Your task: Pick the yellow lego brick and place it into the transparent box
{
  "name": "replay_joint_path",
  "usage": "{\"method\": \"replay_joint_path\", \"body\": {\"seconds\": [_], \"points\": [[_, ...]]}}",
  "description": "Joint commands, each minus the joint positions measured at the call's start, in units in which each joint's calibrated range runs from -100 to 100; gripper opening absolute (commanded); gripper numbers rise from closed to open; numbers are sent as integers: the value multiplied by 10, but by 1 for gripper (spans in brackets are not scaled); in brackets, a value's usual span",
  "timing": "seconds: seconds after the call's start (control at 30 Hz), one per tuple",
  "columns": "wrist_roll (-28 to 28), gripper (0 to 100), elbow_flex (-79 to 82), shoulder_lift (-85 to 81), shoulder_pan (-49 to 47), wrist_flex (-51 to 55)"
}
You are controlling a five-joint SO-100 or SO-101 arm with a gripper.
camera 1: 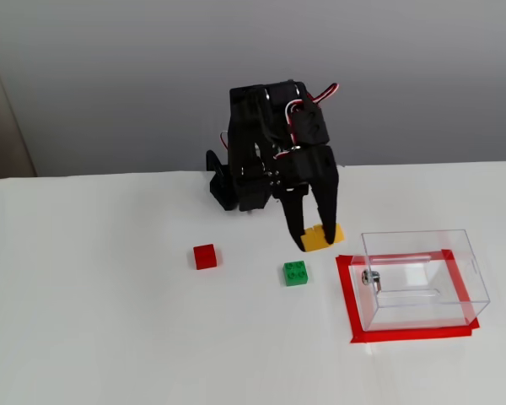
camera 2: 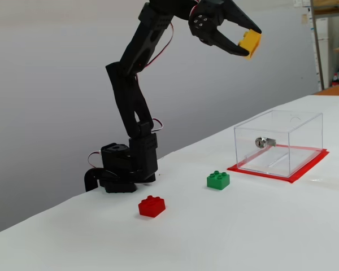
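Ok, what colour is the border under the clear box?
Red: a red border frames the transparent box, clearest in the fixed view from above.

Open air lies all round the raised gripper [camera 2: 250, 38] and above the transparent box [camera 2: 279, 141], whose top looks uncovered. On the desk [camera 1: 110, 337] the green brick [camera 1: 296, 273] sits just beside the box's red tape border [camera 1: 347, 295], the red brick [camera 1: 205, 256] well apart; wide bare desk stretches in front of them
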Motion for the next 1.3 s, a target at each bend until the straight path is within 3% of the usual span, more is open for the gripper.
{"method": "replay_joint_path", "body": {"seconds": [0.0,0.53,1.27], "points": [[10,8,-21,-9,-55,-8],[70,8,-16,84,-272,-53],[72,8,-24,253,-428,-114]]}}
